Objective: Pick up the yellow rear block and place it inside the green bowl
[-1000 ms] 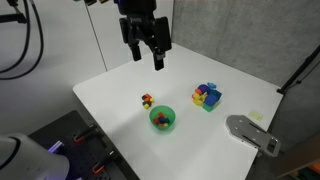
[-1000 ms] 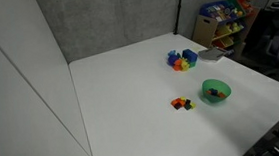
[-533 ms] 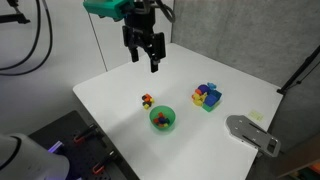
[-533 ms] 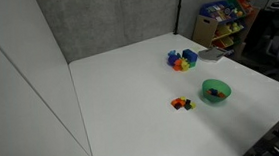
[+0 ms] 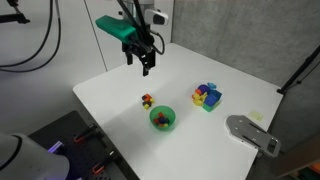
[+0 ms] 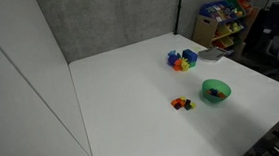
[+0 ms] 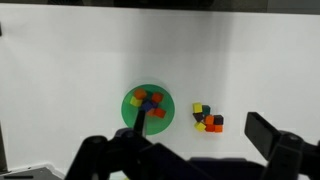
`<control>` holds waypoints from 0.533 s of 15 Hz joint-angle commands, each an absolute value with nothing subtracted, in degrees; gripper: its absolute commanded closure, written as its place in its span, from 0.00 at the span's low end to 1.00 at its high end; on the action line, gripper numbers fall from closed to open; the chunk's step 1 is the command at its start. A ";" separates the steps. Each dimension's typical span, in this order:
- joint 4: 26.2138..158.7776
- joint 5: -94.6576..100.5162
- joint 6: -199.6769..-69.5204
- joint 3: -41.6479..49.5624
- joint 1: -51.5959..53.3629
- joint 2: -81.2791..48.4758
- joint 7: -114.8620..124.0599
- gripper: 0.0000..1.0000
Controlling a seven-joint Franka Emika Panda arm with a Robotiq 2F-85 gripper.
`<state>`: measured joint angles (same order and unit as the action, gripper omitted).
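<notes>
The green bowl (image 5: 162, 120) stands near the table's front edge and holds several tiny blocks, one of them yellow; it also shows in the other exterior view (image 6: 217, 90) and in the wrist view (image 7: 147, 107). Beside it lies a cluster of tiny blocks (image 5: 147, 100) (image 6: 183, 104). In the wrist view this cluster has two yellow cubes, one at its upper edge (image 7: 197, 108) and one at its lower edge (image 7: 201, 126). My gripper (image 5: 139, 63) (image 7: 180, 140) hangs high above the table's front part, open and empty, far from the blocks.
A pile of bigger blue, red, green and yellow blocks (image 5: 207, 96) (image 6: 182, 60) lies further along the table. A grey device (image 5: 250, 132) sits at the table's corner. A shelf with toys (image 6: 225, 19) stands beyond the table.
The arm has swung and the gripper has drawn back, away from the camera, and turned. The blocks and the bowl have not moved.
</notes>
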<state>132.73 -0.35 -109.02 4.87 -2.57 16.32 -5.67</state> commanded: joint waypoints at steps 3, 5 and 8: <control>135.89 -6.28 -114.74 3.92 -1.38 11.02 -5.55 0.00; 137.71 -7.92 -118.26 3.62 -1.03 8.97 -6.01 0.00; 140.61 -10.03 -124.77 2.97 -0.49 6.16 -7.33 0.00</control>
